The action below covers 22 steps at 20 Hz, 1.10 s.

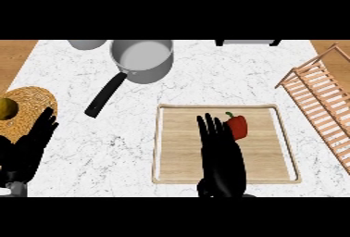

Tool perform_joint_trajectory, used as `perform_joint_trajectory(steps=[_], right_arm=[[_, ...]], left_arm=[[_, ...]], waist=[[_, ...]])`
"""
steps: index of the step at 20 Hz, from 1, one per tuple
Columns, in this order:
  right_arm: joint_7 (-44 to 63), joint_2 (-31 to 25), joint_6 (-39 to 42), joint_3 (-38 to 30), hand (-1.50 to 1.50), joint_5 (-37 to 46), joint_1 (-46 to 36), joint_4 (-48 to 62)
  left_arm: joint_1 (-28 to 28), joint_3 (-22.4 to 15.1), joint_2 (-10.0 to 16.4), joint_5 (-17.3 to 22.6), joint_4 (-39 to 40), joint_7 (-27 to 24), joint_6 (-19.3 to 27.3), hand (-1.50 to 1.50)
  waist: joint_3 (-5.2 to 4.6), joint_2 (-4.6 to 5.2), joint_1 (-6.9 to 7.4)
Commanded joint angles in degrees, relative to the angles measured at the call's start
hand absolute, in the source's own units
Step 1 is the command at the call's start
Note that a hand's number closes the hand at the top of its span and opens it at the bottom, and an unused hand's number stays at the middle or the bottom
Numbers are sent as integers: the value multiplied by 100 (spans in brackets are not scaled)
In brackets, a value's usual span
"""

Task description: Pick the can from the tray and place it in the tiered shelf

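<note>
Open right hand (222, 159), fingers (214, 132) straight, beside pepper (238, 126)

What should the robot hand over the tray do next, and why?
Probably curl the fingers of the right robot hand round the can, which the hand hides. The hand is open, with straight fingers, and holds nothing yet. The pepper is the only thing in plain view on the tray, right beside those fingers. The shelf stands further right.

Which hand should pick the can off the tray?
Right. The right hand hangs open over the tray, beside the red pepper and nearer the shelf; the left hand rests at the left edge.
</note>
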Motion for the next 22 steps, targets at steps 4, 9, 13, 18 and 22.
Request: perform_joint_trajectory(steps=[4,9,13,18,22], right_arm=[[1095,369,2554,-82,-150,-219,-634,-323],[1059,578,2897,-292,-150,-120,-614,-152],[676,512,3022,-722,-150,-84,-737,0],[240,301,2866,-900,-150,203,-472,181],[-332,314,2513,-1242,-150,410,-662,904]], left_arm=[[-80,55,-42,-18,188,-197,-137,0],[143,-85,-218,-222,-188,-91,58,0],[-331,166,-85,-179,279,-12,-80,0],[-155,303,-117,-113,164,-57,-257,0],[-36,344,-247,-220,-3,15,-264,0]], waist=[[18,37,27],[27,35,56],[27,50,17],[29,46,32],[30,50,48]])
